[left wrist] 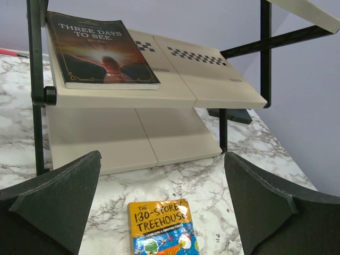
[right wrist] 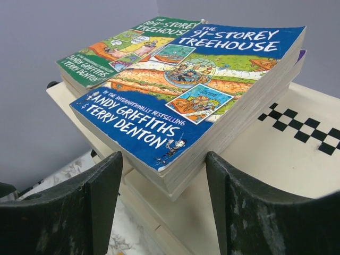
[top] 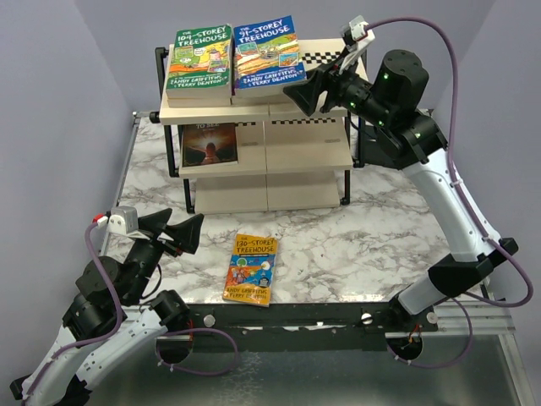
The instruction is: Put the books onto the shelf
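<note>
Up at the top tier of the shelf (top: 308, 156), the right gripper (top: 297, 95) is hovering at the near right corner of the blue book (top: 269, 52). Its jaws are standing partly apart with that corner just ahead of the gap, and neither jaw is visibly pressing on the cover or the page edge. The blue book is lying flat atop a small stack, side by side with the green book (top: 200, 57), which is topping its own stack at the tier's left end. Right of the blue book, the board with the checkered strip (right wrist: 297, 127) is running open out to the frame. The dark book (top: 210, 144) is lying flat at the left end of the middle tier, leaving the rest of that board free. Down on the marble table (top: 363, 228), the orange book (top: 250, 269) is lying face up in front of the shelf, well apart from it and near the table's front edge. The left gripper (top: 176, 230) is hanging just left of it, jaws spread wide and holding nothing.
</note>
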Controlling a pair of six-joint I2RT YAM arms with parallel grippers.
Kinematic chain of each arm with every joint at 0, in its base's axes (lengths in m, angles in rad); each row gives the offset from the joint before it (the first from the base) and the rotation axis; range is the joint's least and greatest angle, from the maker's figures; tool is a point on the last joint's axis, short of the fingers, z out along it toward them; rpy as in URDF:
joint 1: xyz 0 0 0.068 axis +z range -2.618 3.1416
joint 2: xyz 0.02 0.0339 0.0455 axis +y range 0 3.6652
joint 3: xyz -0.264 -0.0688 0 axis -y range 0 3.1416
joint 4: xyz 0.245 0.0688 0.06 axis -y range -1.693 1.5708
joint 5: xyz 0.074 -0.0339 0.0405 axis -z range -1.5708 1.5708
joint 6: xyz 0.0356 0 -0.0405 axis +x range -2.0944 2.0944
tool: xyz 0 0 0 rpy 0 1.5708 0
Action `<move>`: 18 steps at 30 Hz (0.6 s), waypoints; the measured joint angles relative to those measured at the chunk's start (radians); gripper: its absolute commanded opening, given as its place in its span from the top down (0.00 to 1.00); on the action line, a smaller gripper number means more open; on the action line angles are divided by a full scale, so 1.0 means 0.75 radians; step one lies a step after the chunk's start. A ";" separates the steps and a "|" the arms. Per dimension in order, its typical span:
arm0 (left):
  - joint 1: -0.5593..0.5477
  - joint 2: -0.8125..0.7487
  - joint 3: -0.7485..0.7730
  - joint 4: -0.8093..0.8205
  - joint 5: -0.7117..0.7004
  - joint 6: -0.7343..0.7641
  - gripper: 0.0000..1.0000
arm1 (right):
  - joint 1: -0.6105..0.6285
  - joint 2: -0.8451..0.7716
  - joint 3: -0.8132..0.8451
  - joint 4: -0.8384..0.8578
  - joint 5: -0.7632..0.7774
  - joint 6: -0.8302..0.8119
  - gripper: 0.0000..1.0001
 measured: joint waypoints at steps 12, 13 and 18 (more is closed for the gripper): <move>-0.001 -0.001 0.000 0.000 0.000 0.004 0.01 | 0.014 0.067 0.049 0.028 -0.016 0.001 0.41; -0.001 -0.001 0.000 0.000 0.000 0.004 0.01 | 0.016 0.074 0.055 0.029 -0.018 0.001 0.40; 0.000 -0.001 0.000 -0.001 0.000 0.004 0.01 | 0.018 0.094 0.072 0.034 -0.015 0.001 0.29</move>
